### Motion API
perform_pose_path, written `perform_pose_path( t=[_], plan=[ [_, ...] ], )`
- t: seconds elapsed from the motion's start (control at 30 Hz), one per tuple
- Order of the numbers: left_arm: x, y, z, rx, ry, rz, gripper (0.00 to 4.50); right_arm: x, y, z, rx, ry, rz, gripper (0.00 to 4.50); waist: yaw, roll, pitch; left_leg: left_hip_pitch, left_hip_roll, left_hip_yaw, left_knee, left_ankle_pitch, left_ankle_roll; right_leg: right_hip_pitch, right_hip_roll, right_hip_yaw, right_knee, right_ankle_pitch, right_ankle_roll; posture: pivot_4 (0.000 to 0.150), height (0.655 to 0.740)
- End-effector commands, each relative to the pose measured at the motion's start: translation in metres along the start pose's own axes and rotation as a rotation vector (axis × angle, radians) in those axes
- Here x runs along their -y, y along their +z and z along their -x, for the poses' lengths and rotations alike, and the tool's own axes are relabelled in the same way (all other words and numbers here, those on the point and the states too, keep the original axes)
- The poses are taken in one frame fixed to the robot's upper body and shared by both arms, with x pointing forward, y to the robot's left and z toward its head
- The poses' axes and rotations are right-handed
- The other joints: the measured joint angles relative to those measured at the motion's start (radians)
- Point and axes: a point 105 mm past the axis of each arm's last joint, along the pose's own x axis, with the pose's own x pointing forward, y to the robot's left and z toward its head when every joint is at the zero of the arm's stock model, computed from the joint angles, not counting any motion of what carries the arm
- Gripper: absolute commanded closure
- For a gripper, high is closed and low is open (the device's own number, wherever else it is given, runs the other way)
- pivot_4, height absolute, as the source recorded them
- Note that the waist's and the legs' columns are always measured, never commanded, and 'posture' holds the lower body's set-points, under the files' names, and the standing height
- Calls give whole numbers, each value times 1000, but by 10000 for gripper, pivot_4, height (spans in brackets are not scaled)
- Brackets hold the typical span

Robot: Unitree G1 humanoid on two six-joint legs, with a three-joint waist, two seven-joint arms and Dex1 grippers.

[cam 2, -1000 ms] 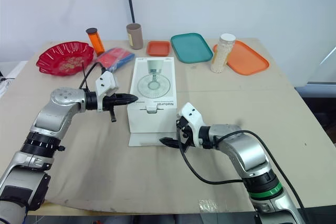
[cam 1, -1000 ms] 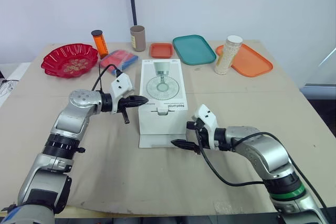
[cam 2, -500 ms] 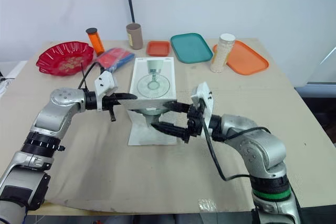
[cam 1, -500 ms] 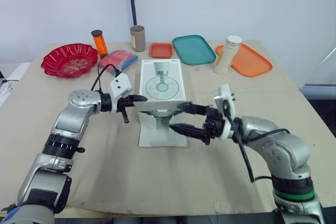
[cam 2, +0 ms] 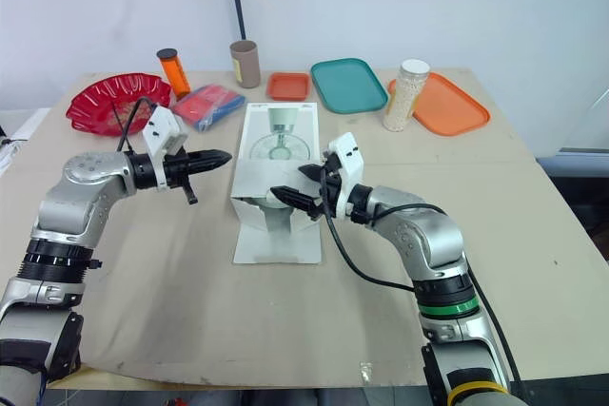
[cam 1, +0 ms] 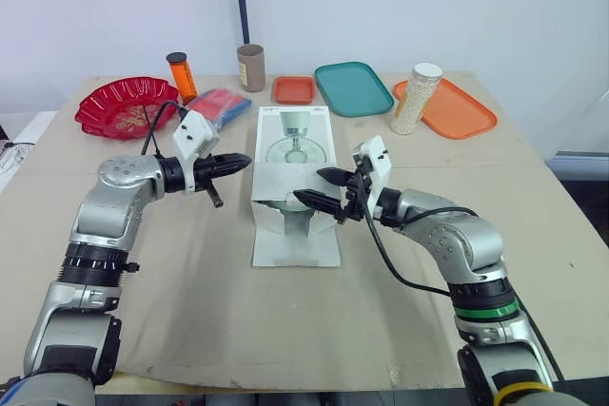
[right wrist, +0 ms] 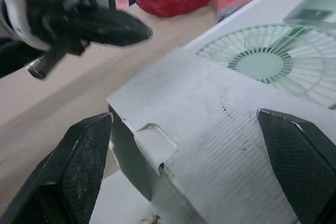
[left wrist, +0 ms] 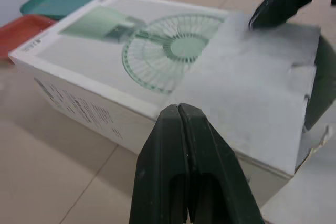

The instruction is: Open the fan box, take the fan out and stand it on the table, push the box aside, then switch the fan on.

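The fan box (cam 1: 293, 173) lies mid-table with its near end open. One flap is flat on the table (cam 1: 400, 301) and another is folded back over the top. The right gripper (cam 1: 321, 189) is spread wide, straddling that raised flap and clamping nothing. The left gripper (cam 1: 235, 160) is pinched closed and empty, its tip just beside the box's left side. A red bowl (cam 1: 124, 107), a teal tray (cam 1: 353, 88) and a jar (cam 1: 416, 98) line the far edge, with a white wall behind.

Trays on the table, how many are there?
3, in a row at the back: small red tray, teal tray to its right, orange tray farthest right. None look hidden.
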Motion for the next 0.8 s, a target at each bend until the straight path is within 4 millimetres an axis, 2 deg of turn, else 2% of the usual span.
perform_pose_path(
  t=[0.03, 0.1, 0.27, 0.43, 0.53, 0.63, 0.7, 0.77, 0.8],
  plan=[
    [9, 20, -5, 56, -46, -32, 44273, -3, 0, 0, -10, 9, 28, 0, 0, 0, 0, 0, 0, 0, 0, 0, 0, 0, 0, 0, 0, 0, 0, 1500, 7400],
    [15, 15, -12, 35, -74, -31, 44273, -4, -1, 1, -14, 9, 35, 0, 0, 0, 0, 0, 0, 0, 0, 0, 0, 0, 0, 0, 0, 0, 0, 1500, 7400],
    [29, -23, -33, -98, -128, -55, 44273, -4, 6, 7, -1, -1, 48, 0, 0, 0, 0, 0, -1, 0, 0, 0, 0, 0, 0, 0, 0, 0, 0, 1500, 7400],
    [28, -35, -37, -134, -128, -56, 44273, -9, 24, 13, 25, -18, 82, 0, 1, 0, 0, 0, 0, 0, 0, 0, 0, 1, 0, 0, 0, 0, 0, 1500, 7400],
    [26, -35, -36, -127, -125, -55, 45000, -12, 30, 14, 14, -34, 109, 7349, 1, 0, 0, 2, 0, 0, 0, 0, 0, 2, 0, 0, 0, 0, 0, 1500, 7400],
    [27, -34, -35, -124, -126, -56, 45000, -28, 33, 14, -27, 10, 190, 19242, 1, 0, 0, 2, 0, 0, 0, 0, 0, 2, 0, 0, 0, 0, 0, 1500, 7400],
    [27, -34, -35, -123, -123, -56, 45000, -32, 29, 12, -89, 11, 260, 24726, 1, 0, 0, 2, -1, 0, 0, 0, 0, 2, 0, 0, 0, 0, 0, 1500, 7400],
    [27, -34, -34, -121, -122, -54, 45000, -35, 21, 10, -150, 20, 323, 33661, 0, 0, 0, 2, 0, 0, 0, 0, 0, 2, 0, 0, 0, 0, 0, 1500, 7400],
    [27, -34, -34, -121, -122, -53, 45000, -36, 19, 10, -164, 24, 336, 36376, 0, 0, 0, 2, 0, 0, 0, 0, 0, 2, 0, 0, 0, 0, 0, 1500, 7400]
  ],
)
